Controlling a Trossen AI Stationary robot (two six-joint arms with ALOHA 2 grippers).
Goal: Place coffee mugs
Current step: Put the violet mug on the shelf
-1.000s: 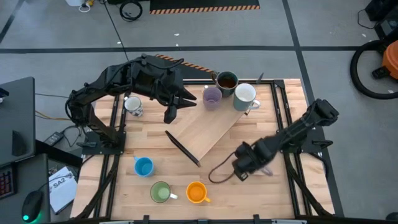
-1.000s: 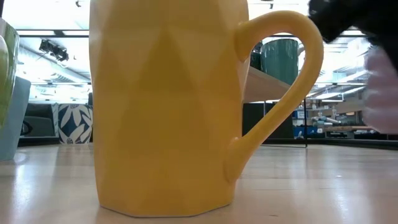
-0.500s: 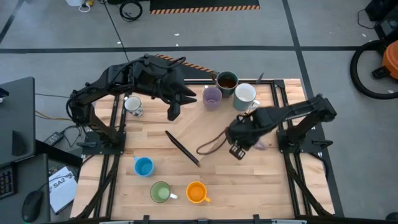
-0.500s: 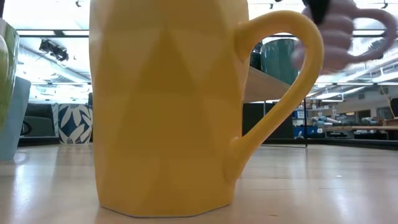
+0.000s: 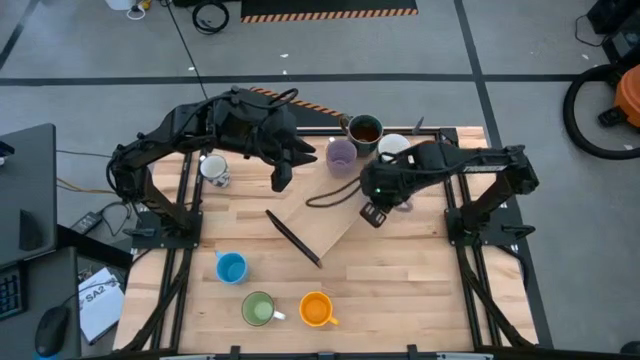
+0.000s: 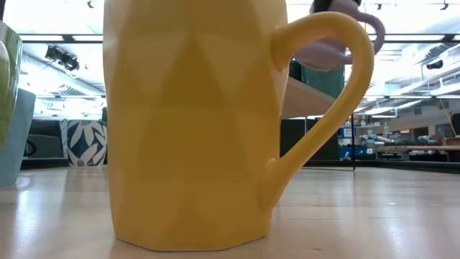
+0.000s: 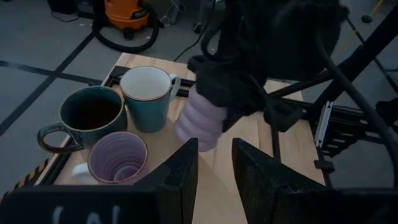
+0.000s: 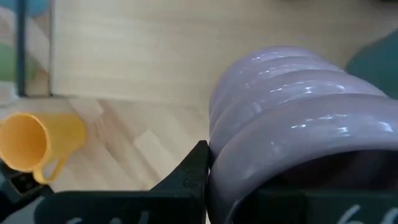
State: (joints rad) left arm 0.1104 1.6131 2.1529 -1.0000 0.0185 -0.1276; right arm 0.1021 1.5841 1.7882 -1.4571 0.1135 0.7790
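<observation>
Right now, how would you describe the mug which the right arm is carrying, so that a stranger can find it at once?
Start at the raised light wooden board in the middle of the table. Over its far right corner, the right pincer holds a ribbed lilac mug in the air. Unlike the other lilac mug, the dark mug and the teal mug with white inside, it touches no surface.

You've got a ribbed lilac mug (image 7: 202, 122) held aloft beside the dark (image 5: 364, 130), white (image 5: 392, 147) and second lilac (image 5: 341, 156) mugs; blue (image 5: 231, 268), green (image 5: 258, 308), orange (image 5: 316, 309) upright along the near edge.
</observation>
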